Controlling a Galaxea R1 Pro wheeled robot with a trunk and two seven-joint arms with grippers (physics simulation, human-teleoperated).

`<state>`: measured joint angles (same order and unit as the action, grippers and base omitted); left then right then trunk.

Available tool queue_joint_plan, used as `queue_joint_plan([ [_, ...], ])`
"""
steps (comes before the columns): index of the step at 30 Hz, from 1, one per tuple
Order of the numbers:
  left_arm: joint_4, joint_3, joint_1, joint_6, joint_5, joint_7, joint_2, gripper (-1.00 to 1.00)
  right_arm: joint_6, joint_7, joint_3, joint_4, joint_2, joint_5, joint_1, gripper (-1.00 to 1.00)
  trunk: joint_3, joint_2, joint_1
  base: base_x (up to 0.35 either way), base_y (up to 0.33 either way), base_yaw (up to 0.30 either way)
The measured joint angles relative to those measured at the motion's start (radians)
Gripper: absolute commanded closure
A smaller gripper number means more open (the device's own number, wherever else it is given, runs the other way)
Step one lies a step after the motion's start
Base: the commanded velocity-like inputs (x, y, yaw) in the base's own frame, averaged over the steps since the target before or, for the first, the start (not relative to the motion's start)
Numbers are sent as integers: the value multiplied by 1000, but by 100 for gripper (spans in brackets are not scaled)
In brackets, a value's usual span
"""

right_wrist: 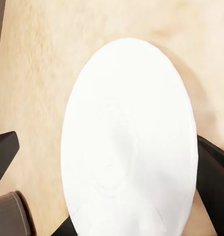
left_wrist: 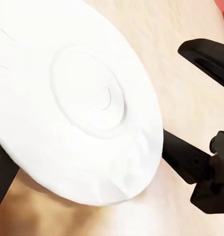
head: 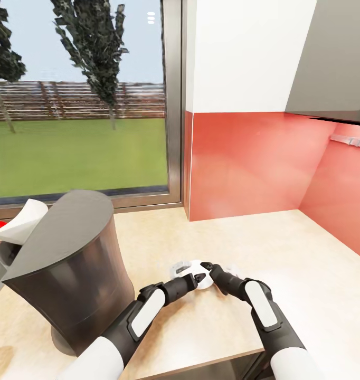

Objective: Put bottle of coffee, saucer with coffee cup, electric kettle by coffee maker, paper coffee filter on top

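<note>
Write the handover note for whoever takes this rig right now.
Left pincer: the saucer sits between its fingers, apparently gripped at the edge.
Right pincer: close against the same saucer; grip unclear.
Both meet over the kitchen countertop, to the right of the coffee maker, which stands on the counter.
Done: coffee maker in place; saucer brought beside it.
Left: settle and release the saucer, then cup, coffee bottle, filter and kettle.

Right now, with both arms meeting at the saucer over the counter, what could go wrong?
The saucer sits tilted between black fingers, so it may slip onto the kitchen countertop. Both arms crowd one small plate, and the fingers could collide. The coffee maker stands close beside the left arm, so a swing could bump it.
</note>
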<state>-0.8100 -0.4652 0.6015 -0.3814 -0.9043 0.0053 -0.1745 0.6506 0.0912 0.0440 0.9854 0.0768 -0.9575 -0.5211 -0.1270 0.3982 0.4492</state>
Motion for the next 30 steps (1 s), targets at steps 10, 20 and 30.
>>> queue_joint_plan([
  [10,1,2,0,1,6,2,0,100,1,0,0,0,3,-1,0,-100,0,0,0,0,0,0],
  [20,1,7,0,0,4,3,0,100,1,1,0,0,4,-3,0,-100,0,0,0,0,0,0],
  [30,0,3,0,2,-70,2,0,100,2,1,1,0,4,-4,0,-100,0,0,0,0,0,0],
])
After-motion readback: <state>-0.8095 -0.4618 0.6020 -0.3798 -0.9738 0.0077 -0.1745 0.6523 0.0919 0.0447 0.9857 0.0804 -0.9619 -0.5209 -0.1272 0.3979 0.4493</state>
